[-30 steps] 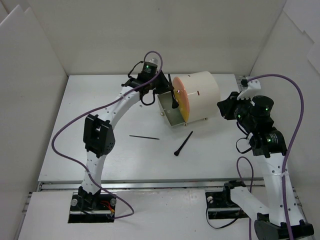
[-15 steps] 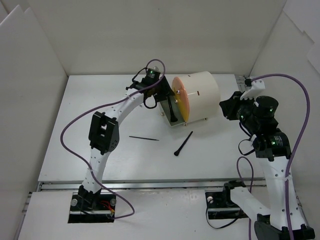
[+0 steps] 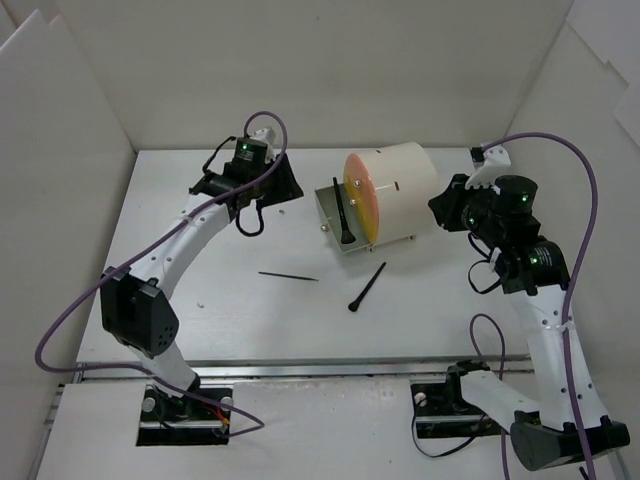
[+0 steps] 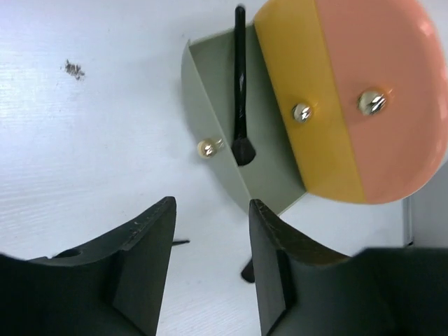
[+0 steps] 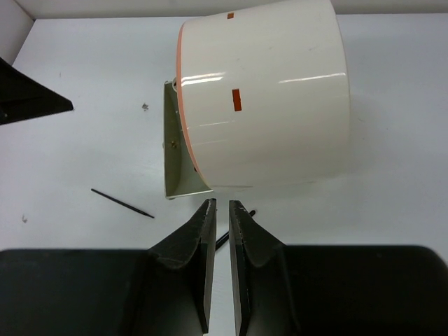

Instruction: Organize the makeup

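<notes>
A white table (image 3: 180, 300) boxed in by plain white walls (image 3: 300, 70) holds the whole scene, with a big cream cylinder (image 3: 400, 185) lying on its side toward the back.

The left gripper (image 4: 210, 220) hovers off the cylinder's drawer end, its fingers spread moderately wide with nothing between them. Just beyond them a grey-green drawer (image 4: 210, 98) stands pulled out from the cylinder's orange-and-yellow face, and a black brush (image 4: 240, 84) lies inside it, bristle end beside the drawer's knob. The right gripper (image 5: 218, 210) sits at the cylinder's opposite, closed end, its fingers drawn to a narrow slit and gripping nothing.

One brush looks stowed and two pieces remain out — a second black brush (image 3: 367, 287) and a thin black stick (image 3: 288, 275), both flat on the table on the cylinder's near side, well apart from either gripper. The step in hand seems to be fetching the next item.

That calls for lowering the open left fingers onto the tabletop astride a shaft; the stick is very slim and lies flush, so it may slip. The drawer juts out from the cylinder near the loose brush, and carrying an item back means clearing its wall.
</notes>
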You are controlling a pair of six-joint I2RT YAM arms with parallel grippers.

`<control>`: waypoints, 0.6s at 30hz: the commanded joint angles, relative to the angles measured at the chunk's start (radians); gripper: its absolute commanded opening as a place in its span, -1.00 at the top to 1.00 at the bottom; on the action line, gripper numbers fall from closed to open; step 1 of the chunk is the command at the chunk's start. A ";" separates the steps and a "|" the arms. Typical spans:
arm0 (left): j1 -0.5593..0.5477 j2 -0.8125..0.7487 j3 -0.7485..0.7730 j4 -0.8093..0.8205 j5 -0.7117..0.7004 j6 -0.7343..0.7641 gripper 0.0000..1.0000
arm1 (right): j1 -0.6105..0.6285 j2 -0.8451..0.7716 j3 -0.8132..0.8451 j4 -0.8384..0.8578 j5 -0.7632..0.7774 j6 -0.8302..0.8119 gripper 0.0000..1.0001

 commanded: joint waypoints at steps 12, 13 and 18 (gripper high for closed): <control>-0.021 -0.138 -0.344 -0.123 -0.073 0.125 0.21 | 0.020 -0.044 -0.028 0.051 0.013 -0.003 0.77; -0.021 -0.138 -0.349 -0.132 -0.075 0.166 0.20 | 0.020 -0.044 -0.038 0.050 0.008 -0.003 0.76; -0.044 -0.153 -0.388 -0.135 -0.047 0.485 0.00 | 0.026 -0.053 -0.072 0.053 -0.013 -0.005 0.76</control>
